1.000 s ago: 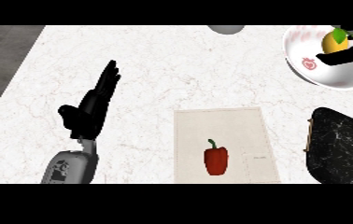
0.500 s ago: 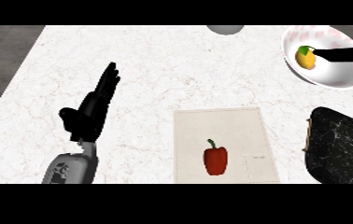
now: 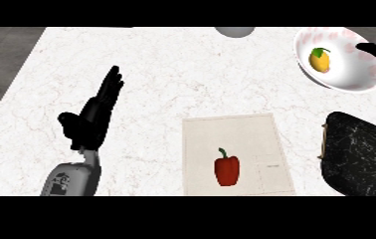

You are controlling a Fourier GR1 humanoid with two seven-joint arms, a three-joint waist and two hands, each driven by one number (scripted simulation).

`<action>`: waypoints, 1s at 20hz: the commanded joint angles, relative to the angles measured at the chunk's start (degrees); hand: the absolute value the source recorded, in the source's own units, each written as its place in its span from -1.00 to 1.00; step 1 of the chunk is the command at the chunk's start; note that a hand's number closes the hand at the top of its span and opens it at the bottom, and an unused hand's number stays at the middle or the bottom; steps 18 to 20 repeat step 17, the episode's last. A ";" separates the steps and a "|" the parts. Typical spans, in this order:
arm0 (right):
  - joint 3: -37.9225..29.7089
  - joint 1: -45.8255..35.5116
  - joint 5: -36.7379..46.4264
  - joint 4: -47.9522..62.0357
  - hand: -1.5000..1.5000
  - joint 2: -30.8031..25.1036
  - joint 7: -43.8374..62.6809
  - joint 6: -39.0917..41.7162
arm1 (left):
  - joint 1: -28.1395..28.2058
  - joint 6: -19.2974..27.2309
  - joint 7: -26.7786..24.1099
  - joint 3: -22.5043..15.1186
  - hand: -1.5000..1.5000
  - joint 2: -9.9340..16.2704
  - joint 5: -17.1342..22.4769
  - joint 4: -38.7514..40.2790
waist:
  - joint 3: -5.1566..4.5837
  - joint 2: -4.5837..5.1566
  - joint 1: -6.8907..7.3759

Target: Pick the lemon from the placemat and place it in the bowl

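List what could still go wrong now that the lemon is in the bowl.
1. The right hand shows only as a dark tip at the bowl's right rim; pulling back, it might clip the rim and shift the bowl.
2. The bowl runs past the view's right edge, so how near it sits to the counter's edge cannot be told.
3. The lemon lies off-centre and could roll if the bowl is nudged.

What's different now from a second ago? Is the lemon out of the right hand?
Yes. The lemon now lies free inside the bowl; a second ago the right hand covered it. That hand has pulled away toward the view's right edge, only a dark tip showing, so its fingers can't be judged. Unchanged: the left hand resting open on the left, the red pepper on the placemat.
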 commanded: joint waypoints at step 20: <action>-1.91 18.05 -14.00 -6.74 -1.00 -3.61 -8.06 22.72 | 3.65 -0.88 -2.10 1.74 0.00 0.62 1.21 -0.98 | -0.09 -0.51 -1.23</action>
